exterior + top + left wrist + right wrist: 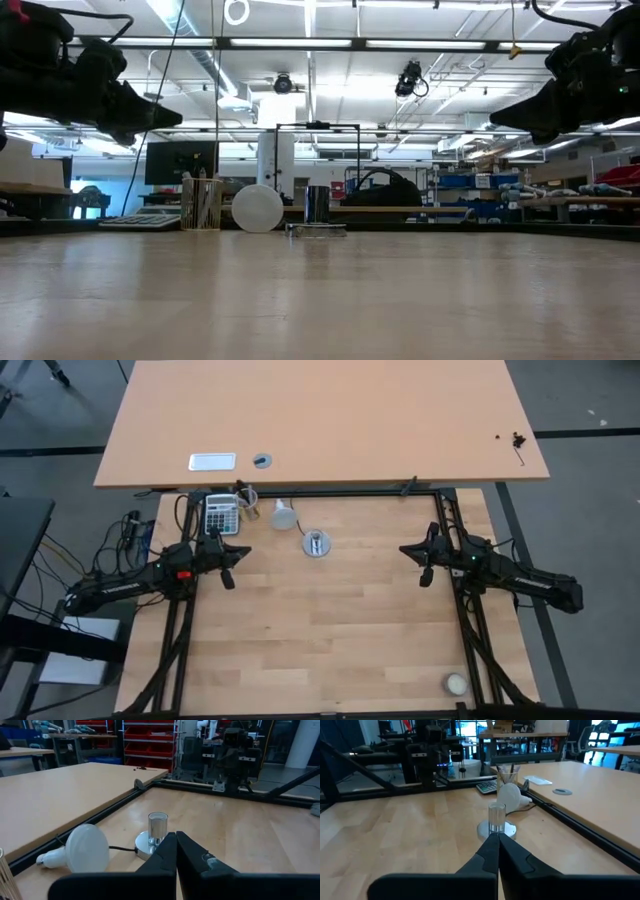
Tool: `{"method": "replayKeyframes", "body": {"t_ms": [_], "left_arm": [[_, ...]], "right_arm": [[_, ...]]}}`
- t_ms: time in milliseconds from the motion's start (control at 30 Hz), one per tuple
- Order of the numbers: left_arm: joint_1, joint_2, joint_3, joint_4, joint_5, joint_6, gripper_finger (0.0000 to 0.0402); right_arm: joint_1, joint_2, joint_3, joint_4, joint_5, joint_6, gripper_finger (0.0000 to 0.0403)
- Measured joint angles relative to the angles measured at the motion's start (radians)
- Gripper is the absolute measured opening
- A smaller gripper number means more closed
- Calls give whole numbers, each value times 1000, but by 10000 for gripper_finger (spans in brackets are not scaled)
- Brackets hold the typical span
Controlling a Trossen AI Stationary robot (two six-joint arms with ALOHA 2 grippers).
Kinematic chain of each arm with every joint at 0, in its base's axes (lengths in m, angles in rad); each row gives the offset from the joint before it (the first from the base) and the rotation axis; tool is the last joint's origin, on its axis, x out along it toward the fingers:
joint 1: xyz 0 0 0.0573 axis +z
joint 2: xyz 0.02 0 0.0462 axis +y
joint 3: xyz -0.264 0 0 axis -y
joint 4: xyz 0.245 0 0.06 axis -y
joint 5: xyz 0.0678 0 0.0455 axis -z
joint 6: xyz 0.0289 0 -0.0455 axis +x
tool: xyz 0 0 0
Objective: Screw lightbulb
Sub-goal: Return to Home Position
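The lightbulb (285,515) lies on its side on the desk (330,630), a top of pale wood strips joined like butcher block. Its frosted white globe is smooth and round, narrowing to a neck whose base end points toward the desk's far edge. It sits close to that edge, just beside a silver lamp base (317,544) but not touching it. The lamp base is a flat round metal disc with a shiny upright cylinder at its centre, and a thin dark cord trails from it toward the bulb. On the bulb's other side stand a clear cup (201,203) filled with thin sticks and a grey calculator (219,513) with rows of keys. Neither arm touches anything. The left hand (235,552) hangs in the air over the desk's left side, its two dark, wedge-shaped fingers pressed together at the tips and gripping nothing. The right hand (412,550) mirrors it over the right side, fingers likewise closed and empty. The two point at each other, with the lamp base between them. A small cream, flat-topped round thing rests near the front right corner, well apart from the rest, beside the black metal frame. Beyond the far rail lies a second, larger tabletop (330,410) — smooth and tan.
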Motion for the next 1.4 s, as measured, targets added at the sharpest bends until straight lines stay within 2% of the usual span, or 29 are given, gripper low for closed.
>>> {"method": "replayKeyframes", "body": {"t_ms": [267,1400], "left_arm": [[0,2,0,58,1,2,5],[0,3,0,75,1,2,6]], "right_arm": [[0,0,0,9,0,-6,34],[1,0,0,10,3,-7,35]]}}
